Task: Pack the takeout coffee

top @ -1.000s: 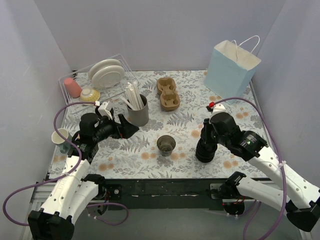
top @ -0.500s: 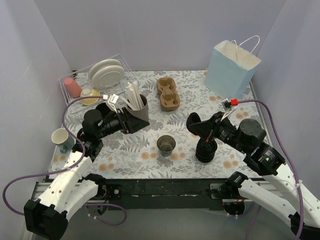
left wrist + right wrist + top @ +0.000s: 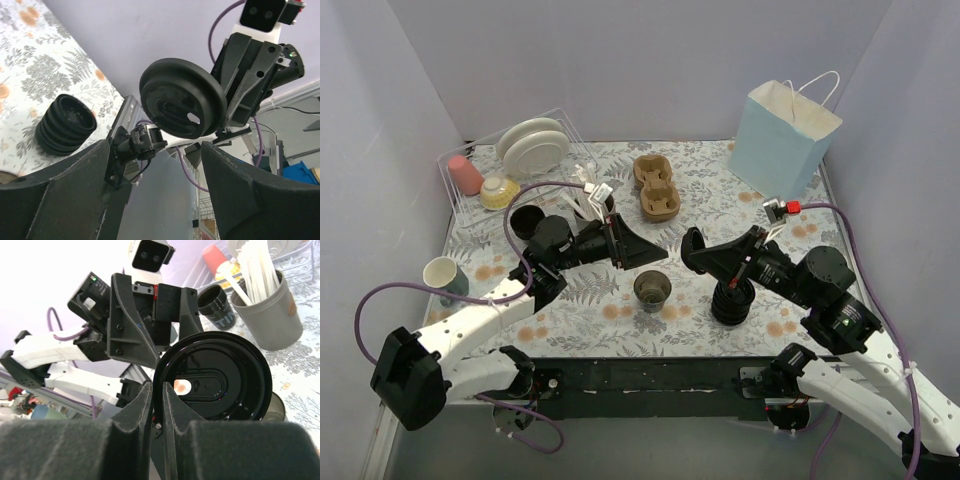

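Observation:
My right gripper (image 3: pixel 693 250) (image 3: pixel 157 386) is shut on the rim of a black plastic lid (image 3: pixel 215 375), held on edge above the table. My left gripper (image 3: pixel 652 250) (image 3: pixel 155 150) is open and points at that lid (image 3: pixel 182 97) from the left, a short gap away, with nothing between its fingers. Just below them an open dark cup (image 3: pixel 652 290) stands at the table's middle. A ribbed stack of black lids (image 3: pixel 732 300) (image 3: pixel 65 125) is to its right. A second open black cup (image 3: pixel 527 220) (image 3: pixel 217 305) stands at the back left. A lidded takeout coffee is out of view.
A light blue paper bag (image 3: pixel 782 140) stands at the back right. A cardboard cup carrier (image 3: pixel 656 187) lies behind the middle. A grey holder of white straws (image 3: pixel 262 315) is behind my left arm. A dish rack (image 3: pixel 485 165) with plates is at the back left, a white mug (image 3: pixel 442 275) at the left edge.
My left arm swung right from the table's left side to the middle, jaws narrowing slightly. My right gripper rose from the lid stack with one lid and tilted it toward the left gripper.

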You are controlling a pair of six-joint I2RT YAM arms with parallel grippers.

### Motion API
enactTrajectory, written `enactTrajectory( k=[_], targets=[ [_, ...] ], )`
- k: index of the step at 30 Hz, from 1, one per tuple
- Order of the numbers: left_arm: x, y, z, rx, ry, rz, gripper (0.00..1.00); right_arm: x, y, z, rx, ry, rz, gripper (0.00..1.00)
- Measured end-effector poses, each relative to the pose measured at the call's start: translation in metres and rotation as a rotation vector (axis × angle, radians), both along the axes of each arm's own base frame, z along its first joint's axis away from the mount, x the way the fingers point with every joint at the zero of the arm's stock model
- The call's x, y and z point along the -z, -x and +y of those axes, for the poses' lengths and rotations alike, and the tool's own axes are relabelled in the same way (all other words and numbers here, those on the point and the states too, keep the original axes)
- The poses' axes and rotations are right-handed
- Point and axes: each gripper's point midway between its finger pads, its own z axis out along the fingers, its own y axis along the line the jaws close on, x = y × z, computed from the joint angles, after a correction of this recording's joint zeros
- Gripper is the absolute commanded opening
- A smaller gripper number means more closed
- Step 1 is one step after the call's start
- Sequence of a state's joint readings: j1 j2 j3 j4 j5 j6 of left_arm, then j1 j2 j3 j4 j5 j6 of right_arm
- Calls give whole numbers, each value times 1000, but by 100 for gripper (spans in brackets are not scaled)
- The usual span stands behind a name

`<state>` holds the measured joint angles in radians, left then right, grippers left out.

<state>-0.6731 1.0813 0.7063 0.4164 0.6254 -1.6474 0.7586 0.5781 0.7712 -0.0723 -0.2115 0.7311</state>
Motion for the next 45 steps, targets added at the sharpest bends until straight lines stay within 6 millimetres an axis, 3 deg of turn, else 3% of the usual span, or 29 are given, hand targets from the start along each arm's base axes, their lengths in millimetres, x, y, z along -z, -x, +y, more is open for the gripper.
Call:
enactTrajectory(
  k=[8,14,24,31,32,39,43,45],
  targets=[
    [-29,17,-22,65,106,-73,64,-13,7,-2,-20,-61,-18,14],
    [-34,28,-35,109,150,-86,59,-18,12,-5,-24,-82,-27,14],
    [-46,42,-44,146,214,-87,38,-15,12,-4,-32,-87,-17,14],
    [-51,44,-46,150,244,-74,8,-16,12,-4,-31,-102,-17,16],
    [-51,43,-47,148,245,-70,1,-17,12,-4,-31,-104,-20,18],
    [-44,43,-52,136,210,-48,0,-6,8,-9,8,-67,-4,53],
    [-29,32,-57,77,85,-23,0,12,5,-21,71,16,23,80],
    [-23,22,-57,26,1,-14,0,14,4,-30,107,45,24,88]
  ],
)
